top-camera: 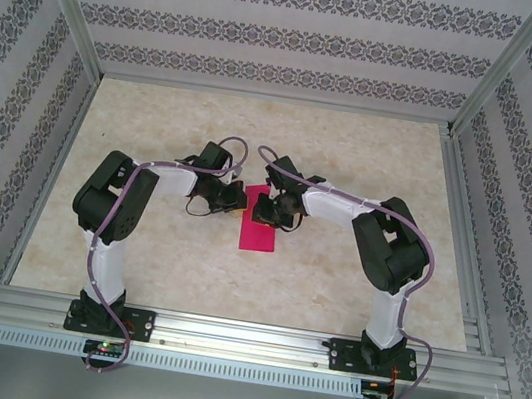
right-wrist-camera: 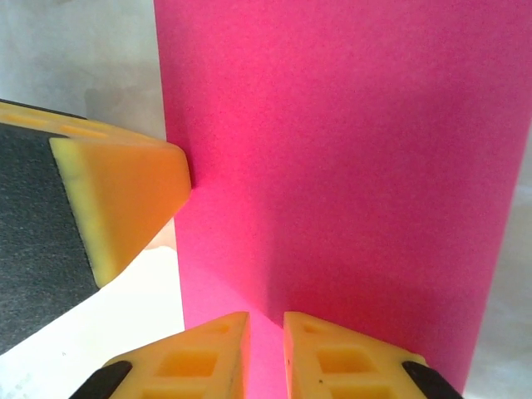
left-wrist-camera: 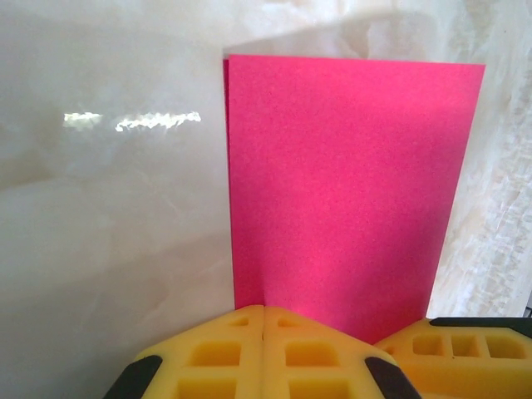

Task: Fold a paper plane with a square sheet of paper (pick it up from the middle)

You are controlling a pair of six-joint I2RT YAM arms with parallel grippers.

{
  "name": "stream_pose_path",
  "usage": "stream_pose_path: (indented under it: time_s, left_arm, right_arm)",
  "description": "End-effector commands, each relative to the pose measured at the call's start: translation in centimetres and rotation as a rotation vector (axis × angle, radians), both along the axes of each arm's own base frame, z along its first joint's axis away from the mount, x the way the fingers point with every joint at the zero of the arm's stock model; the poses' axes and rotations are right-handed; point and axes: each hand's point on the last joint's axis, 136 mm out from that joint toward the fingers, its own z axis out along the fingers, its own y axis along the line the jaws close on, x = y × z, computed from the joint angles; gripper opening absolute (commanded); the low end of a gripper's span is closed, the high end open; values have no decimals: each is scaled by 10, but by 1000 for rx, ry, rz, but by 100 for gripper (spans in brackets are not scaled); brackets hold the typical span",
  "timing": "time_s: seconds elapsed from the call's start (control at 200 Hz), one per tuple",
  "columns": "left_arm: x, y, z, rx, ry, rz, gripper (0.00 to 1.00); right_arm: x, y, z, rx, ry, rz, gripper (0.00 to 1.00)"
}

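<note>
Yellow fingertips of the shut left pincer [left-wrist-camera: 263, 353] sit at the left edge of the folded pink sheet [left-wrist-camera: 349, 191], which lies flat on the tabletop [left-wrist-camera: 108, 233] between both arms, long axis running away from the bases, while the right pincer [right-wrist-camera: 266, 357], jaws a slit apart and empty, hovers over it, nearer.

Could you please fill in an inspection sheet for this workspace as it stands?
Surface: pale marbled table, glossy.
Job's things: square sheet of paper, magenta, looks folded in half to a rectangle, lying flat mid-table; no plane shape yet.
Clutter: nothing seen.
Grippers: left gripper shut, at the paper's edge; right gripper narrowly open, tips over the paper.
Cables: purple cable along each arm, off the paper.
Surroundings: patterned walls, aluminium frame.
</note>
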Motion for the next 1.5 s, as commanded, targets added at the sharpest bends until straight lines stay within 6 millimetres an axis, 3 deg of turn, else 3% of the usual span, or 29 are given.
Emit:
stream_pose_path:
  time_s: [0.0,0.41,0.819,0.884,1.024,1.124,1.334,1.494]
  left_arm:
    - [-35,29,-63,199,155,21,0]
    - [-40,36,-68,239,186,36,0]
    - [-43,37,-70,245,201,33,0]
    - [-42,36,-70,244,198,31,0]
    - [-44,35,-70,246,202,26,0]
    - [-44,33,-69,246,199,22,0]
    - [-44,32,-68,250,199,21,0]
    - [-45,33,-70,258,204,29,0]
  right_arm:
    - [-2,-13,-11,-51,8,-3,19]
    - [-11,-28,-12,-38,3,4,16]
    - [-35,-54,-17,-20,6,49,14]
    - [-31,-48,-6,18,-21,57,14]
    - [-23,-21,40,147,-113,93,15]
    - [-22,-10,54,172,-144,113,16]
    - [-31,5,29,163,-69,145,16]
    - [-37,1,11,150,-36,149,15]
